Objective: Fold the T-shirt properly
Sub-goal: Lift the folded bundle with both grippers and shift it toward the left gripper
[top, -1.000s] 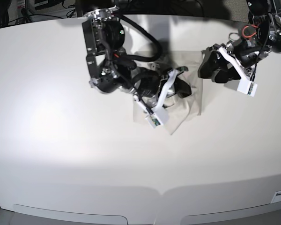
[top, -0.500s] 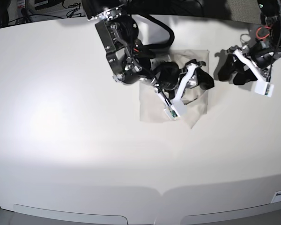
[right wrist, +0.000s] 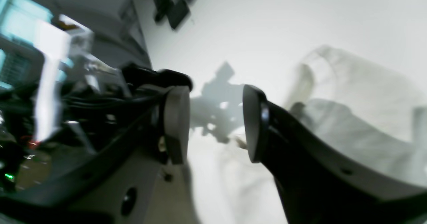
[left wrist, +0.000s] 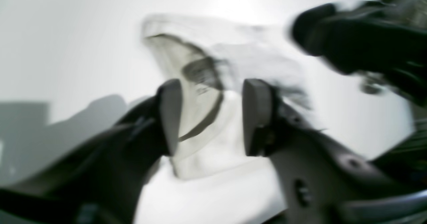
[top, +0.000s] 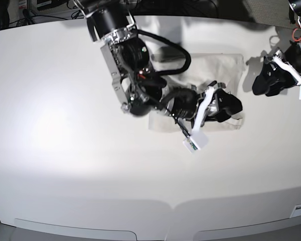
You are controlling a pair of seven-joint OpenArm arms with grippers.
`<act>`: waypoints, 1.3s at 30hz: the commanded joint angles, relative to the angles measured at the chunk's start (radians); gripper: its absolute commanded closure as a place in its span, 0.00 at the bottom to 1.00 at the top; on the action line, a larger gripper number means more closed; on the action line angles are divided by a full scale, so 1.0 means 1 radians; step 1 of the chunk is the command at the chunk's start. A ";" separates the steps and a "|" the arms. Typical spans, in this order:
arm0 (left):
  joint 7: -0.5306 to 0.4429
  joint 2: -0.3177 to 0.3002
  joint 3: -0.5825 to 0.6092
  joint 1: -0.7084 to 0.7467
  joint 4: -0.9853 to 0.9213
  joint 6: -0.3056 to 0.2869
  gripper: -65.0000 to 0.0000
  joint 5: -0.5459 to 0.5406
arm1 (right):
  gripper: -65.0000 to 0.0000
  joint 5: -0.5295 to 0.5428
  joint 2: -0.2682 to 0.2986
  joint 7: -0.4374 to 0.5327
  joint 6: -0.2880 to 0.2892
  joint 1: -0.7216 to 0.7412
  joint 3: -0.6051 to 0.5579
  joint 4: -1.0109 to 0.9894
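The pale beige T-shirt (top: 221,65) lies folded into a rough rectangle on the white table (top: 65,130), right of centre. My right gripper (top: 235,106) reaches over the shirt's right lower edge. In the right wrist view its fingers (right wrist: 176,124) stand apart with nothing between them, and blurred cloth (right wrist: 350,110) lies to the right. My left gripper (top: 257,85) hovers just right of the shirt, apart from it. In the left wrist view it (left wrist: 211,117) is open, and the shirt (left wrist: 233,60) shows beyond its fingers (left wrist: 255,117).
The right arm's black body and cables (top: 135,65) cover the shirt's left part. Dark equipment (top: 40,6) sits behind the table's back left edge. The other arm (left wrist: 367,40) fills the upper right of the left wrist view.
My right arm has swept to the right across the shirt, and the cloth now reaches further right in a flatter shape. My left gripper has drawn back to the right.
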 commanded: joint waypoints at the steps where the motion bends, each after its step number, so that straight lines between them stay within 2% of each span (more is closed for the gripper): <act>1: -0.008 -0.002 -0.005 -0.005 0.017 -0.008 0.67 -0.060 | 0.60 -0.016 -0.010 -0.005 0.009 0.045 0.016 0.018; 3: -0.005 0.021 -0.005 -0.005 0.017 -0.008 0.79 -0.100 | 0.71 -0.104 -0.010 -0.071 0.009 0.088 0.049 0.018; 6: -0.003 0.085 -0.003 -0.005 0.016 -0.008 1.00 -0.098 | 0.99 -0.164 -0.010 -0.089 0.008 0.138 0.095 0.018; 9: 0.009 0.149 0.003 -0.005 0.016 -0.008 1.00 -0.098 | 1.00 -0.185 0.041 -0.087 0.009 0.163 0.111 0.018; 14: 0.018 0.198 0.092 -0.005 0.013 -0.008 1.00 -0.056 | 1.00 -0.235 0.124 -0.071 0.008 0.156 0.104 0.015; 18: -0.004 0.253 0.187 -0.001 0.013 -0.008 1.00 0.104 | 1.00 -0.257 0.174 -0.038 0.009 0.156 0.077 -0.032; 22: -0.132 0.290 0.234 0.043 0.013 -0.008 1.00 0.322 | 1.00 -0.343 0.180 0.058 0.008 0.157 0.058 -0.121; 27: -0.273 0.292 0.234 0.107 -0.024 -0.008 1.00 0.529 | 1.00 -0.407 0.180 0.104 0.008 0.164 0.058 -0.206; 31: -0.432 0.288 0.234 0.100 -0.168 -0.008 1.00 0.645 | 1.00 -0.424 0.178 0.098 0.009 0.151 0.058 -0.255; 33: -0.493 0.282 0.231 0.071 -0.249 -0.008 1.00 0.739 | 1.00 -0.465 0.181 0.097 0.010 0.132 0.058 -0.266; 36: -0.525 0.221 0.230 0.020 -0.348 0.004 1.00 0.811 | 1.00 -0.466 0.198 0.103 0.023 0.097 0.058 -0.266; 39: -0.556 0.126 0.230 -0.023 -0.406 0.084 1.00 0.806 | 1.00 -0.467 0.222 0.100 0.023 0.062 0.058 -0.262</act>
